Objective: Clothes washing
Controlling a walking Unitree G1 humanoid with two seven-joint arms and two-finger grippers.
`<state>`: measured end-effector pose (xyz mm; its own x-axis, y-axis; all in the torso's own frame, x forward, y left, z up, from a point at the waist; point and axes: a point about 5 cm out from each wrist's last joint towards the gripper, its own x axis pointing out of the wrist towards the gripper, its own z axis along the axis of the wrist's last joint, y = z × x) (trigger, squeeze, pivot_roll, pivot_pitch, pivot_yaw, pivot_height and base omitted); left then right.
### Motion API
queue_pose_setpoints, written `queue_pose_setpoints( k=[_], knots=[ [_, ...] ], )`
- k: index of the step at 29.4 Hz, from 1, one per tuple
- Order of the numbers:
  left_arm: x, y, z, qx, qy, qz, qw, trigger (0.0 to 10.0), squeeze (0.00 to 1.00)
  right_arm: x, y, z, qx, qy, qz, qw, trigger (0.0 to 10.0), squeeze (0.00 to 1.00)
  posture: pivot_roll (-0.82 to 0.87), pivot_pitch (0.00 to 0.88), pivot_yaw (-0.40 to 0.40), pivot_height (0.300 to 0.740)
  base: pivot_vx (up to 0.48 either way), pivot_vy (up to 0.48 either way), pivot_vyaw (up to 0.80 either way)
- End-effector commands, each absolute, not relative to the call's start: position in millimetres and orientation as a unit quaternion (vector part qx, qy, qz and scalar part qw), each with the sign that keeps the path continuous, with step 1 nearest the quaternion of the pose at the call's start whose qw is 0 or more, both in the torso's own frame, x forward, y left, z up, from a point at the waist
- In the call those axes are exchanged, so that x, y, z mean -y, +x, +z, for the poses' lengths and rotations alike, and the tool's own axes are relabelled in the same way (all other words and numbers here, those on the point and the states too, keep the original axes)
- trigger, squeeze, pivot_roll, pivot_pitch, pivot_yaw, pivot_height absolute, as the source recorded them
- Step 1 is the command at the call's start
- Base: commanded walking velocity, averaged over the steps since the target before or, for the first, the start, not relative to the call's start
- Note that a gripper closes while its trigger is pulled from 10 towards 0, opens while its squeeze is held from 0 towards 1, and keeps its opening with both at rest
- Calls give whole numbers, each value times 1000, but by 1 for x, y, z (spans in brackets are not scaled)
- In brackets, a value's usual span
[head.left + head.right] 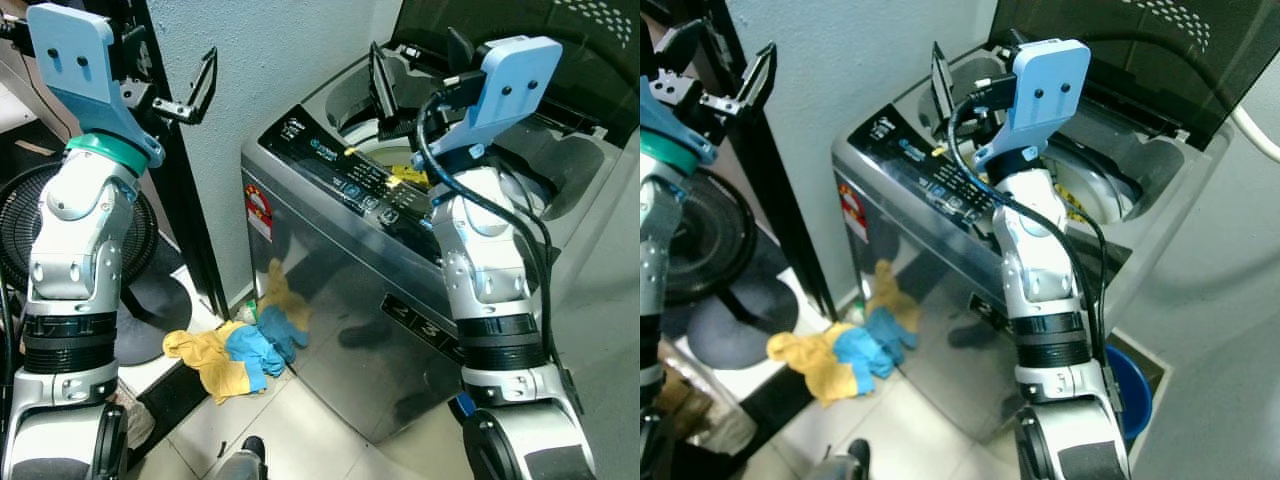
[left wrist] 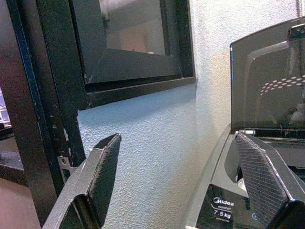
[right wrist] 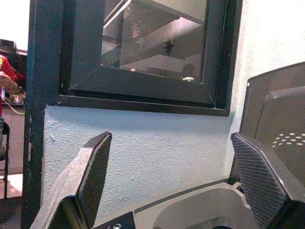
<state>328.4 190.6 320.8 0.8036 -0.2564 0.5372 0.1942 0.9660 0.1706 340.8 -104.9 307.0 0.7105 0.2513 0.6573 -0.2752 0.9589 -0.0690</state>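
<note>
A silver top-loading washing machine [image 1: 330, 270] stands against the wall with its dark lid [image 1: 520, 30] raised and its drum opening [image 1: 385, 150] exposed. A pile of yellow and blue clothes [image 1: 240, 355] lies on the floor at the washer's left front corner. My right gripper [image 1: 415, 75] is held high above the drum opening, open and empty; the right wrist view looks past its fingers [image 3: 95, 171] at the wall and the washer's rim. My left gripper [image 1: 170, 80] is raised by the dark door frame, left of the washer, also open and empty.
A black door frame [image 1: 180, 190] runs down the wall just left of the washer. A floor fan [image 1: 20, 230] stands at the far left. A blue bucket [image 1: 1130, 390] sits on the floor to the washer's right. A dark window frame [image 2: 138, 86] is on the wall above.
</note>
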Motion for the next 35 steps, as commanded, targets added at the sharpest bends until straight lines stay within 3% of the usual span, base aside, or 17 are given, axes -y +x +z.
queue_pose_setpoints(
  k=[1,27,35],
  knots=[
    [-189,329,318,286,56,-126,948,10000,0,106,341,303,349,14,141,926,10000,0,98,1,12,740,0,0,0],
    [-191,329,305,266,54,-118,955,10000,0,107,343,288,328,9,136,935,10000,0,99,9,13,740,0,0,0],
    [-191,329,306,269,54,-116,955,10000,0,106,342,289,331,2,138,934,10000,0,99,9,13,740,-401,0,0]
  ],
)
